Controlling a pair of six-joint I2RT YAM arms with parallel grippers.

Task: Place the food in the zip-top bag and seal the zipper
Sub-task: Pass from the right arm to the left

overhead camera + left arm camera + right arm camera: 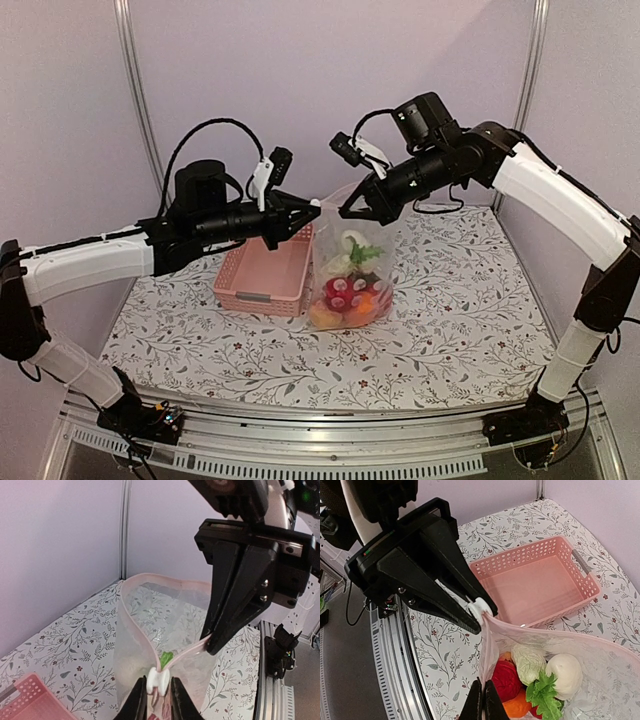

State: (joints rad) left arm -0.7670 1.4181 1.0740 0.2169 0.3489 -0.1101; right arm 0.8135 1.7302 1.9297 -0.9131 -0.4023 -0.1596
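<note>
The zip-top bag [372, 272] hangs between my two grippers above the floral table, mouth partly open. The food [348, 292] lies in its bottom: a red ball [506, 677], a pale cabbage [527, 662], a white radish [564, 672] with green leaves, and an orange piece [517, 707]. My left gripper [159, 684] is shut on the white slider [161, 681] of the pink-tinted zipper [132, 625], at the bag's left corner. My right gripper [483, 685] is shut on the bag's rim a short way along; its black fingers [235, 605] pinch the strip in the left wrist view.
The pink basket [265, 275] stands empty on the table just left of the bag, under my left gripper [308, 212]. My right gripper [347, 212] hangs close opposite it. Purple walls with metal posts enclose the back and sides. The rail with the arm bases runs along the near edge.
</note>
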